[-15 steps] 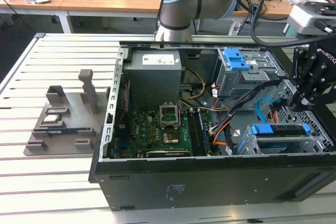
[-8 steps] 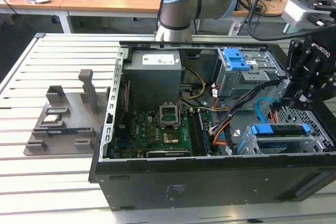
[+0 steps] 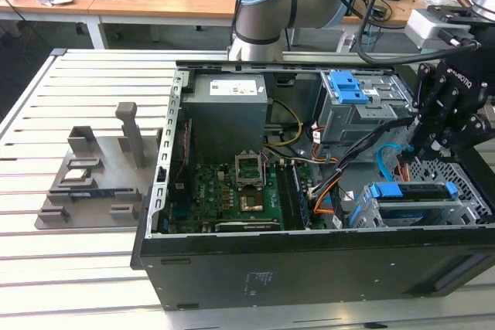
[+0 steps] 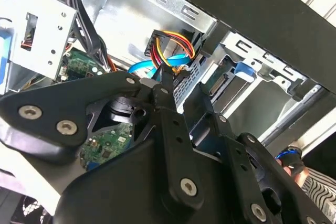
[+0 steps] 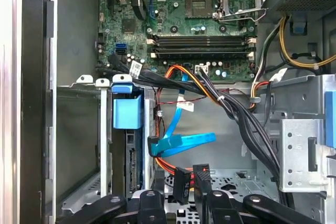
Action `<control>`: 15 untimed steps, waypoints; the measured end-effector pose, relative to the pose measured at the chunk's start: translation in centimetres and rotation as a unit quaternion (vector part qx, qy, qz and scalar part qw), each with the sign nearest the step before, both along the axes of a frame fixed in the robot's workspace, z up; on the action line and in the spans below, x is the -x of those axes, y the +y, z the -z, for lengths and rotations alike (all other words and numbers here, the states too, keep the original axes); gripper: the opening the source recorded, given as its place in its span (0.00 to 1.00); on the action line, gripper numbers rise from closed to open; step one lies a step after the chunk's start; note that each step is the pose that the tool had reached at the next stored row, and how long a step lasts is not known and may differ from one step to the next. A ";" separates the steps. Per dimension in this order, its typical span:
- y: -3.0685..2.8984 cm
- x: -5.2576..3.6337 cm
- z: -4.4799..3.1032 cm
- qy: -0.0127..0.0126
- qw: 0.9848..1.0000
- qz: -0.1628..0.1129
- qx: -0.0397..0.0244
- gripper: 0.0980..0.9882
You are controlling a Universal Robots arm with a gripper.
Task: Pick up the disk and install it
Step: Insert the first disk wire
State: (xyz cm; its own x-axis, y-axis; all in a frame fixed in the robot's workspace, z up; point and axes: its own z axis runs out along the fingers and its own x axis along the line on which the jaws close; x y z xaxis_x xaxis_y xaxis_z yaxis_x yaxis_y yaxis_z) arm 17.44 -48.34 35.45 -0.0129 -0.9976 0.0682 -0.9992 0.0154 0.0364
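The disk (image 3: 410, 190) sits edge-up in the grey metal drive bay (image 3: 464, 210) at the front of the open computer case, on the exterior view's right; its blue caddy edge shows along the top. In the first wrist view the disk (image 5: 127, 114) stands in that bay with its blue tab up and its connector edge below. My gripper (image 3: 421, 151) hangs just above and behind the bay, over the cables. Its black linkages (image 5: 191, 205) reach in beside the bay, and in the second wrist view the gripper (image 4: 163, 145) covers much of the case interior.
A grey slotted stand (image 3: 100, 183) rests on the slatted table at the exterior view's left. Inside the case are the motherboard (image 3: 232, 191), power supply (image 3: 228, 113), an upper bay with a blue latch (image 3: 346, 86), and blue, orange and black cables (image 5: 184, 142) beside the disk.
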 end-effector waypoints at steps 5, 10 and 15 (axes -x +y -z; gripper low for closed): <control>-0.01 0.00 0.02 0.000 1.000 0.000 0.000 0.30; -0.01 0.00 0.02 0.000 1.000 0.000 0.001 0.08; -0.82 0.00 0.02 0.000 1.000 0.000 0.001 0.08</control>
State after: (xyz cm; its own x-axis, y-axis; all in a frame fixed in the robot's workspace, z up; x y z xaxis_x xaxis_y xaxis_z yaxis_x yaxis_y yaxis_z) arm 17.44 -49.15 35.43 -0.0129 -0.9975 0.0695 -0.9992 0.0155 0.0364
